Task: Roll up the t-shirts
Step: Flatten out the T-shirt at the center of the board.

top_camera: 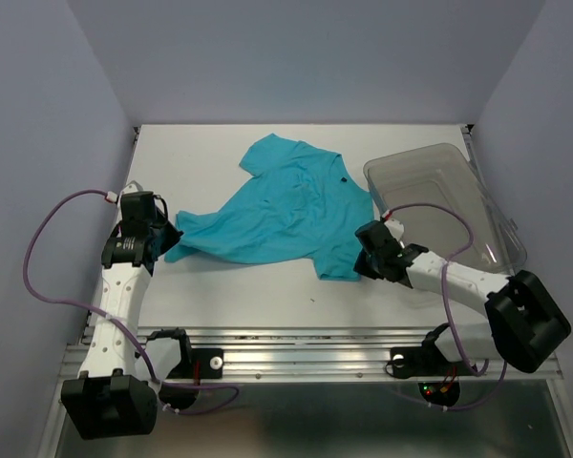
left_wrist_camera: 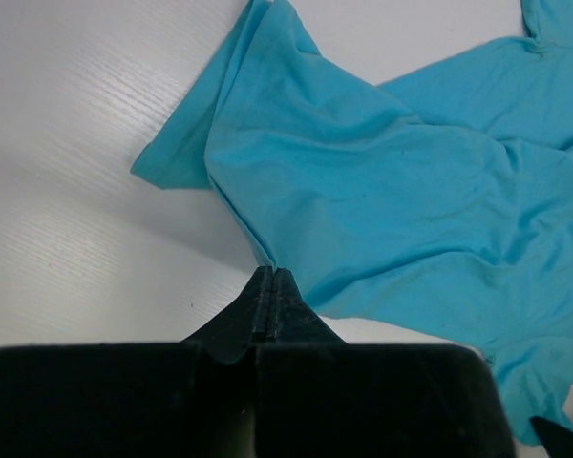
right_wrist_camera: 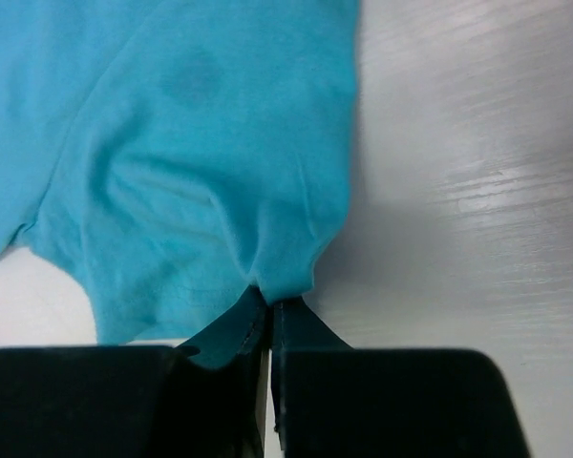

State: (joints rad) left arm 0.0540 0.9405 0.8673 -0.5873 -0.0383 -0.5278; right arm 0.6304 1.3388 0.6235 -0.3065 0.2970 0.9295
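White table (top_camera: 229, 291), lilac walls (top_camera: 296, 57), crumpled teal t-shirt (top_camera: 286, 215)

The left arm (top_camera: 115, 305) rises from its base at the near left and reaches forward. Its wrist turns inward, so the left gripper (top_camera: 167, 240) points right and sits raised above the table. Its 2 fingers (left_wrist_camera: 262, 298) are pressed together with no gap, pinching an edge of the t-shirt (left_wrist_camera: 411, 191). The right arm (top_camera: 463, 281) stretches from its base at the near right toward the left, forearm nearly level. The right gripper (top_camera: 363, 260) is low, with both fingers closed tight on a fold of the same cloth.
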